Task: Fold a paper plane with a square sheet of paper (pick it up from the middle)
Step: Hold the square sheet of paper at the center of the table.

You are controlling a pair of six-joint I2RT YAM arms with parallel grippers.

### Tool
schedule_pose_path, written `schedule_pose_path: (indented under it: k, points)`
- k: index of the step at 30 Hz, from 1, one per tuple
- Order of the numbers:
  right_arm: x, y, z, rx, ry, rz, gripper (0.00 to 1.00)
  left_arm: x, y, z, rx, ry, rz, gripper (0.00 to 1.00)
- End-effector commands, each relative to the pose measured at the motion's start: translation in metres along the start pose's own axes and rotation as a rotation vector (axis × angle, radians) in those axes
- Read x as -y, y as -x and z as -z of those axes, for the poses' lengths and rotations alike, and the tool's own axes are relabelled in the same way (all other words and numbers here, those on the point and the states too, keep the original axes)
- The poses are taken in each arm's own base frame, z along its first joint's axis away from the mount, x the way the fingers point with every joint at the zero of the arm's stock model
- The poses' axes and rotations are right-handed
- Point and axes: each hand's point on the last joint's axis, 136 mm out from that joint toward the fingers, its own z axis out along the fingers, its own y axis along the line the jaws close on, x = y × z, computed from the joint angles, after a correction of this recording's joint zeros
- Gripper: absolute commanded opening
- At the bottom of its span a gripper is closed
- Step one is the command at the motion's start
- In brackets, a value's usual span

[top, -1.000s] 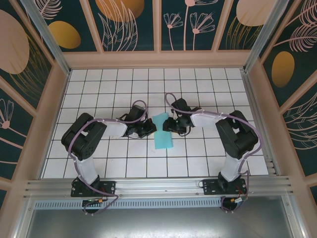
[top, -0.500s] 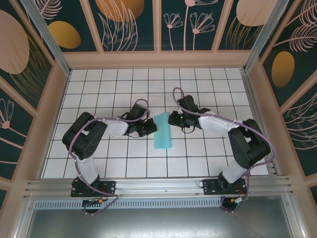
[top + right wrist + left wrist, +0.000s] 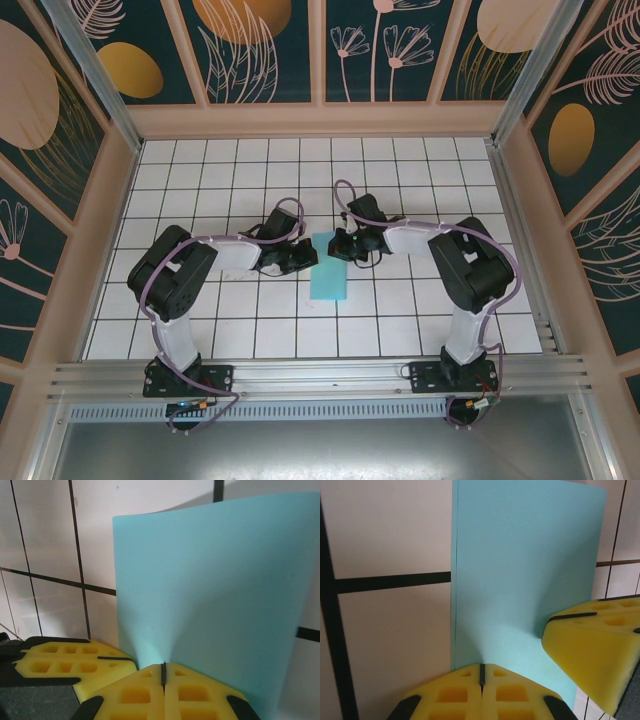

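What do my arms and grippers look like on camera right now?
The left arm and right arm are black-jointed with white links and lilac cables. The left gripper and right gripper have yellow fingers moulded with square pockets.

The table (image 3: 200,190) is white, ruled into square tiles by dark lines. Around its middle rests a light-blue sheet of paper (image 3: 328,272), a narrow rectangle running from near edge toward far.

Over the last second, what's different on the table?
The right hand edged in toward the sheet of paper and closed on its edge. The left hand stayed shut on the paper's other side, and the paper kept its place.
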Motion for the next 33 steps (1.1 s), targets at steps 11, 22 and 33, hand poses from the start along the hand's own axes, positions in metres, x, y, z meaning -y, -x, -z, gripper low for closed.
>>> schedule_pose_path:
  k: [11,22,33]
  points:
    - [0.039,-0.021,-0.002,-0.071,-0.102,-0.010,0.00,-0.103,-0.045,-0.015,-0.116,0.371,0.100,0.00]
    - [0.097,-0.011,0.027,-0.016,-0.193,-0.088,0.00,-0.125,-0.062,-0.011,-0.135,0.423,0.135,0.00]
    - [0.020,0.026,0.051,0.113,0.005,0.055,0.00,-0.120,-0.059,-0.014,-0.137,0.402,0.117,0.00]
